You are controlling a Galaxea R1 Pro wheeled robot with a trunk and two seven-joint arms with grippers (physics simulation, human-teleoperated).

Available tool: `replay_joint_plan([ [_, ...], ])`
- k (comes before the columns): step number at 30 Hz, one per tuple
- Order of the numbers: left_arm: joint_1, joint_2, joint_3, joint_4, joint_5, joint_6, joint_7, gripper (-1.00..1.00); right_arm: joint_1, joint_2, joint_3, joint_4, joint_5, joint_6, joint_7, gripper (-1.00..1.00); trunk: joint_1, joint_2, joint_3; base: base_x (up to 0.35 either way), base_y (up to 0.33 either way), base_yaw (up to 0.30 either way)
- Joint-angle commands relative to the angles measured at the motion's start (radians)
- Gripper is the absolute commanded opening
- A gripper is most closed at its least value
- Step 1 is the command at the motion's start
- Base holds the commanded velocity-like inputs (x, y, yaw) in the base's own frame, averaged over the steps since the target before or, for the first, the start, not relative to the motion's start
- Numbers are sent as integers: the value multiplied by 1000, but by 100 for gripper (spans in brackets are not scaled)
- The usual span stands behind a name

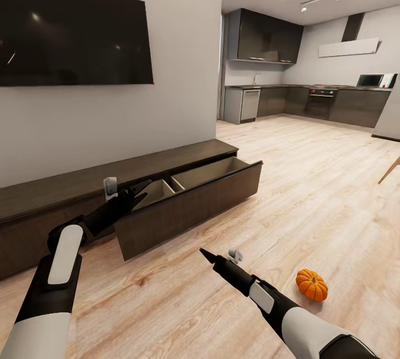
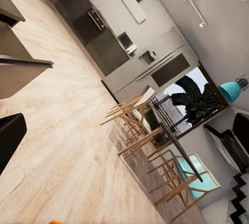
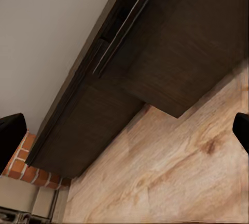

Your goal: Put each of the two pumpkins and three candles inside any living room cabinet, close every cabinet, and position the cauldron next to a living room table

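1. Clearly, in the head view the cabinet runs along the wall from lower left to centre, under the wall-mounted TV, and one drawer stands pulled out, its pale compartments open to the top (ready, I judge, to take a pumpkin or candle). Nothing lies in the part of it that shows.
2. One pumpkin sits on the wood floor at lower right, well apart from the drawer and just beside the right forearm, so I judge it is the next thing to be fetched.
3. From the lower-left corner, the left arm reaches up to the drawer's near left corner; the left gripper hovers at the drawer rim, fingers seemingly spread, holding nothing.
4. Out of the lower right, the right arm stretches low toward centre; the right gripper points at the drawer front, and from this angle I cannot tell its opening.
5. Looking away from the cabinet, the left wrist view takes in the floor, dining chairs and a kitchen beyond; a dark finger sits at the left edge.
6. Up close, the right wrist view shows the cabinet's dark front and the floor, with one finger at the left edge and the other at the right edge: set wide, empty.
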Motion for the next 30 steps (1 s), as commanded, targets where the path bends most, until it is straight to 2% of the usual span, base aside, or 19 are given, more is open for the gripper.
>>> replay_joint_plan([
  [1, -1, 0, 2, 0, 0, 6, -3, 100, -1, 0, 6, 0, -10, 2, -40, 100, 0, 0, -1, 0, 0, 0],
  [2, -1, 0, 2, 0, 0, 6, -4, 100, -1, 0, 7, -1, -11, 1, -68, 100, 0, 0, -1, 0, 0, 0],
  [4, -1, 0, 2, 0, -1, 6, -4, 100, -1, 0, 7, -1, -11, 1, -70, 100, 0, 0, -1, 0, 0, 0],
  [20, -1, 0, 2, -1, 0, 8, -6, 100, -1, -12, -1, -61, -11, 27, -56, 100, 0, 0, -1, 0, -142, 0],
  [21, -1, 0, 2, -1, 0, 8, -8, 100, -1, -28, -2, -98, -11, 92, -58, 100, 0, 0, -1, 0, -10, 0],
  [25, -1, 0, 2, -4, 1, 10, -11, 100, -6, -44, -4, -126, -11, 228, -60, 100, 0, 0, -1, 0, -4, 0],
  [30, -1, 0, 2, -6, 1, 12, -12, 100, -8, -54, -7, -142, -12, 281, -64, 100, 0, 0, -1, 0, 0, 0],
])
